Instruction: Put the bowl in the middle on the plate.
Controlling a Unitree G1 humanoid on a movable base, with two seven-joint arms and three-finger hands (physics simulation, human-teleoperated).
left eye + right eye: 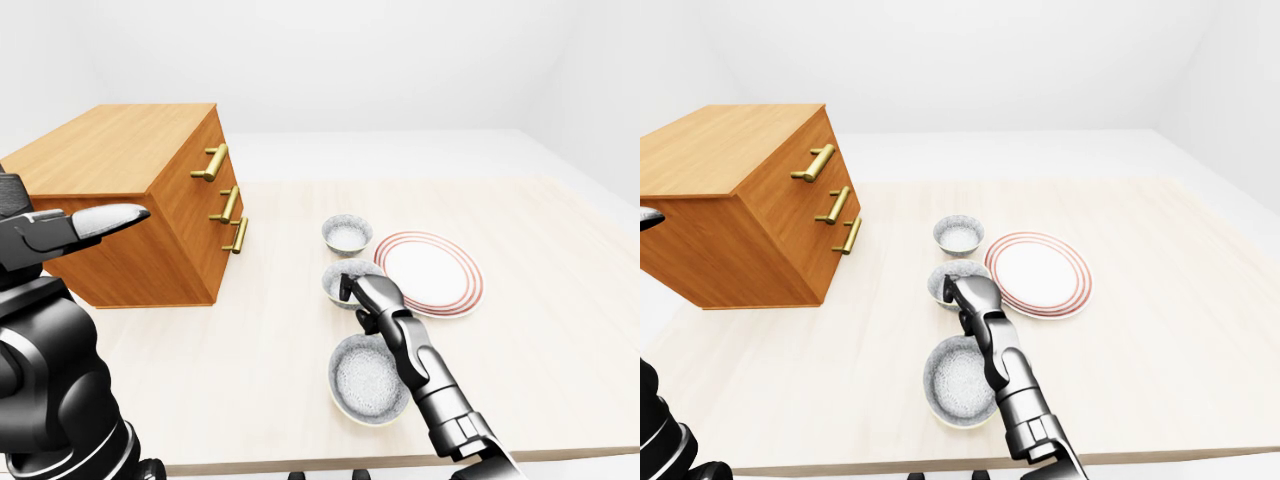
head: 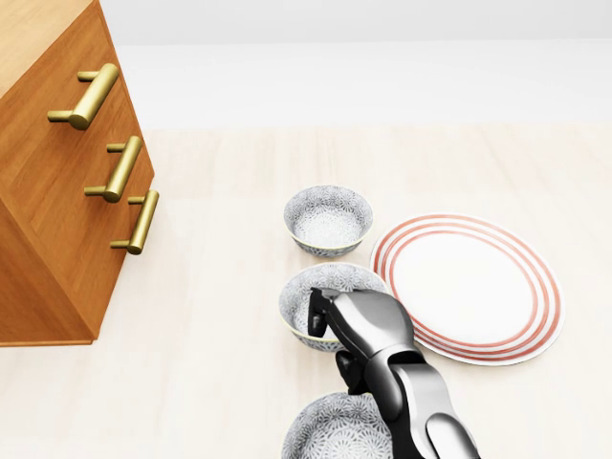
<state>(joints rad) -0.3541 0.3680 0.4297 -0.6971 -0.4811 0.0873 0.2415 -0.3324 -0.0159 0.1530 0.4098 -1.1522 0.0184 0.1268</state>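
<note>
We find the middle bowl (image 2: 304, 287) on the table (image 2: 210, 382), just left of the plate (image 2: 469, 287). Fingers (image 2: 316, 320) of the right hand (image 2: 361, 323) curl over its rim; we cannot tell whether they clamp.

Simulated home-like room, plain white walls (image 1: 350, 60), broad pale wooden tabletop (image 1: 560, 320), orange-brown wooden chest of drawers (image 1: 150, 265) with brass bar handles (image 1: 211, 163) on the left, household tableware to its right, three grey-patterned ceramic bowls (image 1: 347, 236), round white plate with red rings (image 1: 428, 272).
</note>
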